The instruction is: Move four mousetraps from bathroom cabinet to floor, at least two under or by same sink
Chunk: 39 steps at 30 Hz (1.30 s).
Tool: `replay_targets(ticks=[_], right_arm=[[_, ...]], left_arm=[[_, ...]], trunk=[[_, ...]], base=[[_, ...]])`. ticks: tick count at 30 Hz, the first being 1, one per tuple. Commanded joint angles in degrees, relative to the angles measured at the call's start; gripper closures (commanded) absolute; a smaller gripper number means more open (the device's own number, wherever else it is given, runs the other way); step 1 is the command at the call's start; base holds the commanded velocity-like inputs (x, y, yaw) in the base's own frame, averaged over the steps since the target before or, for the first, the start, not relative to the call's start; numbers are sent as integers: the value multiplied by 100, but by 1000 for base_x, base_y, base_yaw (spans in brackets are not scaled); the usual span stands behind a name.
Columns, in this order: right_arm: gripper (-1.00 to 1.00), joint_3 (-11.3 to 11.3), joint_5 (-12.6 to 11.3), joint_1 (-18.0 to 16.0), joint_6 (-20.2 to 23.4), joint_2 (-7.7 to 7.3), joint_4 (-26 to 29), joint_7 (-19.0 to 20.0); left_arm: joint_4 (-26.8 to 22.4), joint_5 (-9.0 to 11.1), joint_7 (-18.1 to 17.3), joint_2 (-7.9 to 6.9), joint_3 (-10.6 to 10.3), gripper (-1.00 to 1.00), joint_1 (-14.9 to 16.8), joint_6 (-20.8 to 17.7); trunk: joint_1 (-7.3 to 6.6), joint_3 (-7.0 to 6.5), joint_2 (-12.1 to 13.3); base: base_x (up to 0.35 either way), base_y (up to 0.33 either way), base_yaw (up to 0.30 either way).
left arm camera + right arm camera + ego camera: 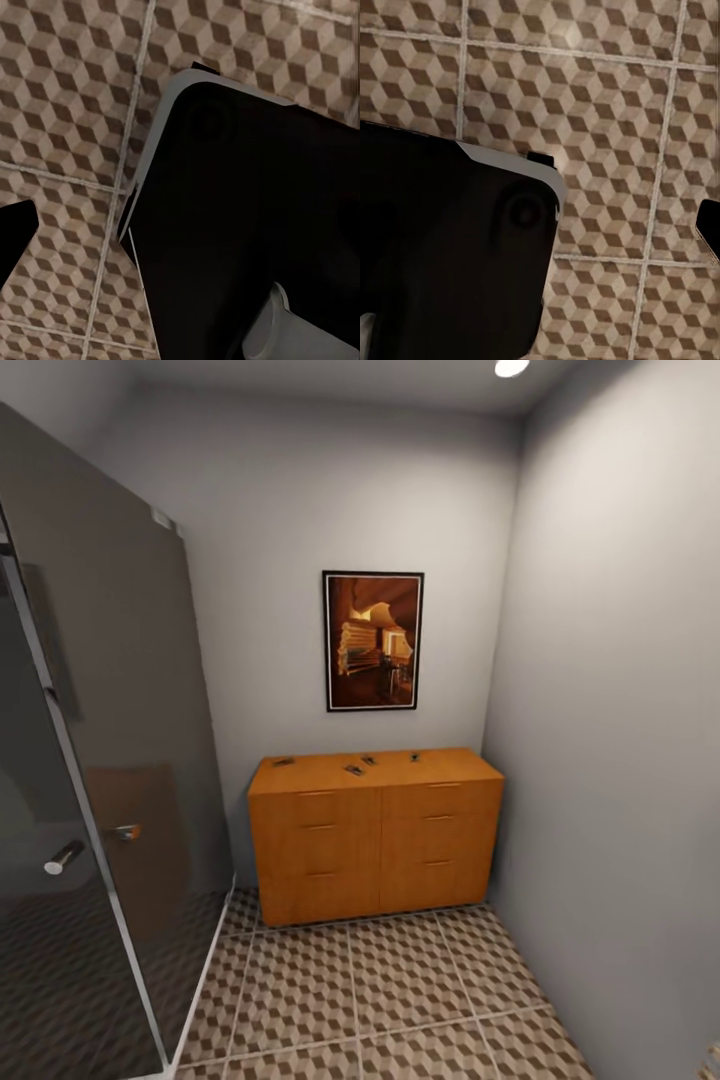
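Head view: four traps lie on the cabinet [375, 830] top, well apart from me across open floor [400, 1000]; I mark one at [283, 762], a pair near centre [355, 769], another [414, 757]. I judge them light, stiff, flat boards, best pinched across the long edges, clear of the metal parts, which may snap. Room is narrow: glass screen [110, 760] on one side, wall [610, 760] on the other. Left wrist view: floor tiles and the dark robot body [255, 225]; I cannot tell the left hand's state. Right wrist view: tiles and dark body [442, 255] likewise; right hand's state unknown.
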<state>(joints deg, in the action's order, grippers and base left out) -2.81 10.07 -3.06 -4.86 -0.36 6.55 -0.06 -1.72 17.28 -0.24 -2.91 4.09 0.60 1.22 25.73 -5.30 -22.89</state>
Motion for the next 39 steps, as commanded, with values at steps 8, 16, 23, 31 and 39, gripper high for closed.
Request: replay_targets(ticks=[8,16,23,31,39], right_arm=[[-100,-26,18,-2,-15,0,-5,-2],[-100,-26,21,-2,-15,-1,-5,-2],[-100,-26,21,-2,-15,0,-5,-2],[-100,-26,22,-2,-15,-5,-5,-2],[-100,-26,22,-2,-15,-5,-5,-2]], left_arm=[[5,3,-3,1,39,-100,2,12],[5,3,-3,1,39,-100,2,12],[5,3,-3,1,39,-100,2,15],[5,3,-3,1,39,-100,2,15],[5,3,-3,1,39,-100,2,17]], trunk=[[5,2,-3],[5,2,-3],[5,2,-3],[5,2,-3],[5,2,-3]], base=[[335,0,-1],[336,0,0],[336,0,0],[336,0,0],[336,0,0]])
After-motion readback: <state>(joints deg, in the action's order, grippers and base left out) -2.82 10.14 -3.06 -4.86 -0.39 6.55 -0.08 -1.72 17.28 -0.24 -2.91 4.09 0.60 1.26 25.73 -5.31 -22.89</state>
